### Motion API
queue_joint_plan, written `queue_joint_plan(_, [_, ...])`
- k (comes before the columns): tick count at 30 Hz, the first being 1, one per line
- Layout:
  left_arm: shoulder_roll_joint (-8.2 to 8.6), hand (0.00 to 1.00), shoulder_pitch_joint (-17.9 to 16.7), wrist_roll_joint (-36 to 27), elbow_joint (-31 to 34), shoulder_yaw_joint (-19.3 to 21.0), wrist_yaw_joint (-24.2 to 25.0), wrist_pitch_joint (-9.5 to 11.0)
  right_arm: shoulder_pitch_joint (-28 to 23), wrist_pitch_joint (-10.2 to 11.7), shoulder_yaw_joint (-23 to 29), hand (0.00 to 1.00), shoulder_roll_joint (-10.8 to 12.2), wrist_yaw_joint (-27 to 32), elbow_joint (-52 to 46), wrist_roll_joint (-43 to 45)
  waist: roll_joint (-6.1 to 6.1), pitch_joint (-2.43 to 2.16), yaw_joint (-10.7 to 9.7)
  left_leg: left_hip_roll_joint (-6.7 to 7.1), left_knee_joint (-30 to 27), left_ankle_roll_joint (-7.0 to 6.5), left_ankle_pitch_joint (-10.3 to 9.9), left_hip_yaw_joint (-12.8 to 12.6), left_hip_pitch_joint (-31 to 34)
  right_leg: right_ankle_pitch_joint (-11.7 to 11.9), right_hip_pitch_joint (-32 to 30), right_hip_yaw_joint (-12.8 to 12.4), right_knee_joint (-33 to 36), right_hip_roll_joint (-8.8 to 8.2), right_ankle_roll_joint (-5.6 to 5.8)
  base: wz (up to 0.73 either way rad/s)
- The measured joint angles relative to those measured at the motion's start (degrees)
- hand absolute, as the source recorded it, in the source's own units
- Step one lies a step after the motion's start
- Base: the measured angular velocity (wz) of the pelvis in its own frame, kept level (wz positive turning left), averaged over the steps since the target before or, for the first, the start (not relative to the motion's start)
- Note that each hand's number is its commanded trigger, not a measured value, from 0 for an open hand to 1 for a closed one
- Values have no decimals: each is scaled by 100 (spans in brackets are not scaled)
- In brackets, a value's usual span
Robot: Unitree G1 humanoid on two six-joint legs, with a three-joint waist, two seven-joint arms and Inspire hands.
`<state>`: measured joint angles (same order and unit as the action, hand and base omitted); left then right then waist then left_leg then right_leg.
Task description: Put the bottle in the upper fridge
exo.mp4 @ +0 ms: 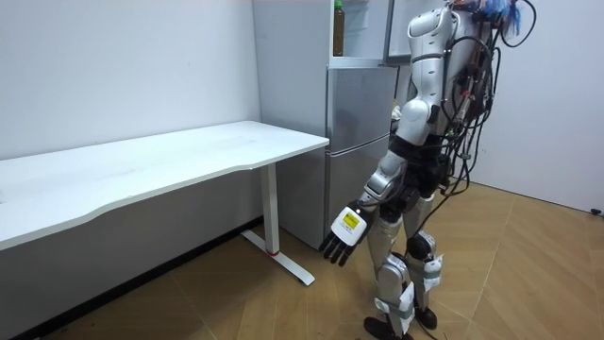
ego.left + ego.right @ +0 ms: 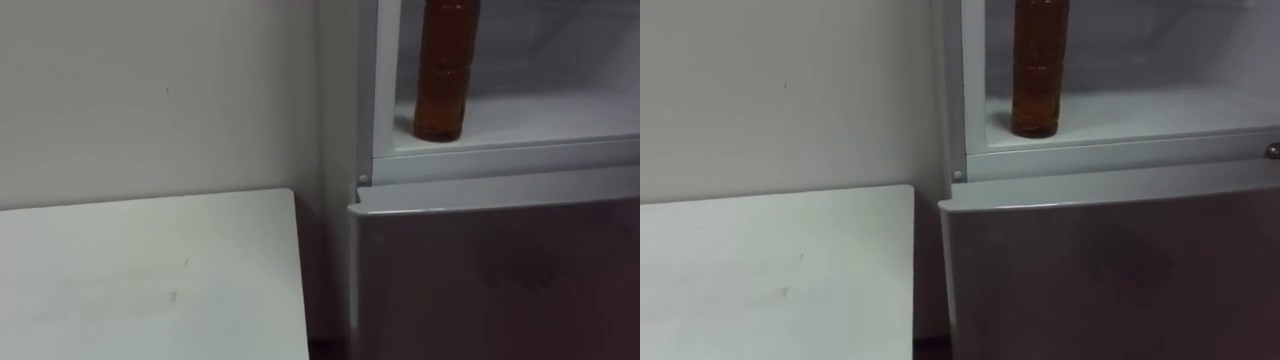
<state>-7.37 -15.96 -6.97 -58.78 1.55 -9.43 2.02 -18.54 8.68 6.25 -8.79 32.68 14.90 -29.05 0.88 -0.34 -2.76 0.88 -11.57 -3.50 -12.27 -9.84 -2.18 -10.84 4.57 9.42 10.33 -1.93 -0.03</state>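
The robot stands upright on the wooden floor (image 1: 283, 302) facing the grey fridge (image 1: 354, 123), which sits in the corner just beside the far end of a long white table (image 1: 189, 156); that end of the table shows in the eye views against the pale wall (image 2: 150, 90), with nothing on it. The fridge's lower door (image 2: 500, 280) is closed, while the upper compartment (image 2: 560, 110) above it stands open, its white shelf bare except for the task's thing. I judge the main step done: the bottle (image 2: 445, 80) is set down upright inside the upper fridge, on the shelf near its front left corner, close to the compartment's left wall and apart from any hand. What looks left is only to shut the upper compartment, if the task counts that, and to step away. In the room view the left hand (image 1: 344, 231) hangs low at the robot's side near knee level, between the fridge and its legs, fingers relaxed and pointing downward, holding nothing. The bottle is tall and slim, of clear plastic with ringed ridges round its body, filled with amber-brown liquid nearly as far up as the eye views show; its top is cut off there, and the room view suggests a green cap. It stands straight on its base with no visible lean.
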Motion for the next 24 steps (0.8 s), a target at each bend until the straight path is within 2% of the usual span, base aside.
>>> queue_joint_plan(8, [-4,0,-26,-25,-137,60,122,2,-31,-41,-81,0,22,-228,2459,249,-6,9,7,6,29,12,-18,-75,-130,-74,120,1,-61,-22,1,-3])
queue_joint_plan(11, [-33,0,-97,37,-147,59,236,-9,-10,-159,-208,0,9,-652,3323,-59,-32,8,2,2,25,28,-30,-42,-119,-86,138,3,-73,-16,-4,4])
queue_joint_plan(13, [-27,0,-112,90,-148,75,336,-66,56,-360,-261,0,19,-1133,3948,-224,-47,12,8,4,29,30,-33,-24,-121,-99,146,-1,-66,-11,-6,6])
queue_joint_plan(19, [-36,0,-108,512,-102,179,524,-211,226,-758,-321,0,27,-2192,4496,-551,-62,19,22,2,22,32,-34,-28,-133,-109,143,0,-57,-11,-10,0])
queue_joint_plan(24, [-51,0,-102,654,-63,276,602,-221,408,-880,-491,0,28,-2736,4517,-594,-107,39,25,1,11,32,-34,-25,-145,-110,151,3,-59,-8,-10,0])
